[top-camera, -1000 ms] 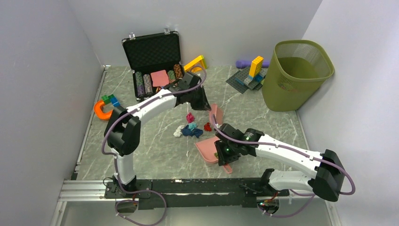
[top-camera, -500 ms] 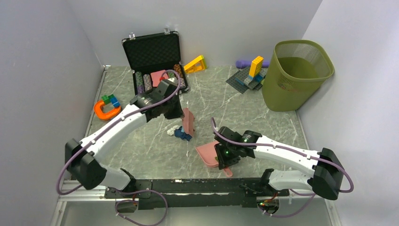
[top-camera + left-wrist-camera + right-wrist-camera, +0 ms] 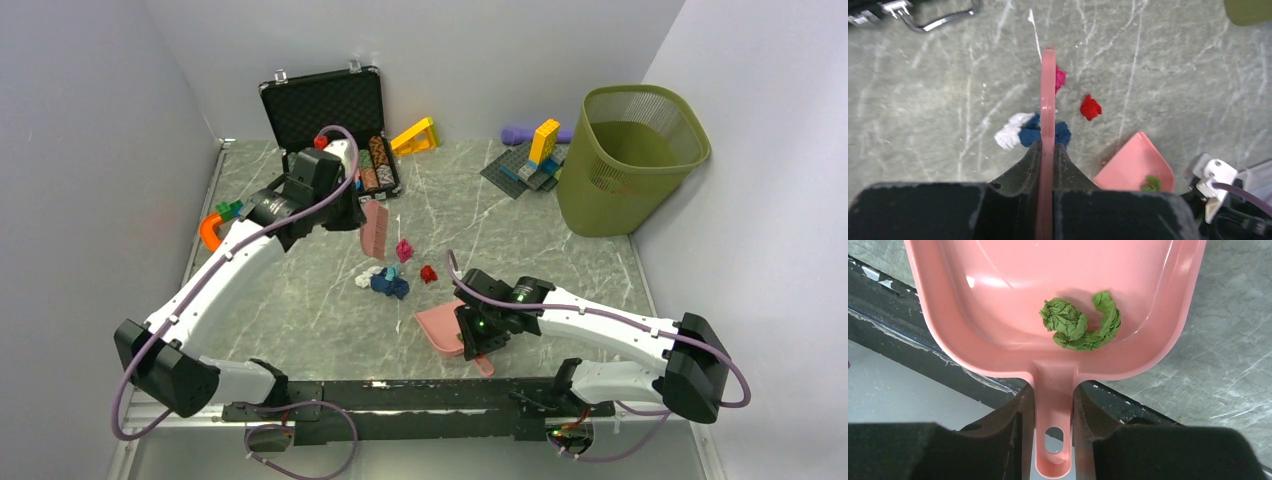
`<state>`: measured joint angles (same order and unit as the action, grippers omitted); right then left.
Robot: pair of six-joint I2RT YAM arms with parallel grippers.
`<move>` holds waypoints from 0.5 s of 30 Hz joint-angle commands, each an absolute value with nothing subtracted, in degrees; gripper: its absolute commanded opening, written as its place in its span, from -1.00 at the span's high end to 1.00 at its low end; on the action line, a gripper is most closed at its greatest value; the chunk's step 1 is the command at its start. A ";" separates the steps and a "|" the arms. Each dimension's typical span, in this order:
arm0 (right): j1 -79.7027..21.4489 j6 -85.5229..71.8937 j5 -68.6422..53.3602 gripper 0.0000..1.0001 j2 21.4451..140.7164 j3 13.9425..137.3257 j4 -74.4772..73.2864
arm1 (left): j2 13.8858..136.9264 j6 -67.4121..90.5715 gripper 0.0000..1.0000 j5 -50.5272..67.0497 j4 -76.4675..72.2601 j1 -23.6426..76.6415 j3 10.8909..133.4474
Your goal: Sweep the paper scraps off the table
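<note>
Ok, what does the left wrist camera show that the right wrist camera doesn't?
Left wrist only: the left hand gripping the pink sweeper edge-on, plus a magenta scrap, red scrap, white scrap and navy scrap. Right wrist only: the right hand clamped on the dustpan handle, near the black rail. Both: the table and the pink dustpan holding one green scrap.

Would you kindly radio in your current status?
Left tool shut on flat pink sweeper. Right tool shut on pink plastic dustpan, green crumpled paper wad inside. Red, magenta, white, navy paper scraps between them; nothing blocking.
</note>
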<state>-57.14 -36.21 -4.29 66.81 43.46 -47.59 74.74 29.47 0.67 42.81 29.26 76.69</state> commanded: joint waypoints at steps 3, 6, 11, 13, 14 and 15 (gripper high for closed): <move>-57.57 -35.89 -3.62 1.00 67.06 46.05 -49.06 | 79.27 16.18 1.00 -11.32 45.21 29.13 85.15; -57.66 -35.22 -4.01 1.00 68.09 46.33 -49.42 | 80.18 12.77 1.00 -12.88 41.89 29.18 84.73; -57.74 -33.76 -4.19 1.00 70.37 47.22 -50.17 | 83.10 3.48 1.00 -8.51 35.23 29.12 83.21; -57.80 -33.05 -3.51 1.00 71.72 47.81 -50.80 | 85.80 -1.75 1.00 -7.50 36.38 29.26 85.38; -57.71 -32.78 -2.79 1.00 72.40 48.30 -51.27 | 87.14 -4.05 1.00 -7.55 36.59 29.39 86.17; -57.74 -32.44 -1.82 1.00 73.29 48.99 -51.69 | 88.49 -5.79 1.00 -7.05 36.96 29.39 86.91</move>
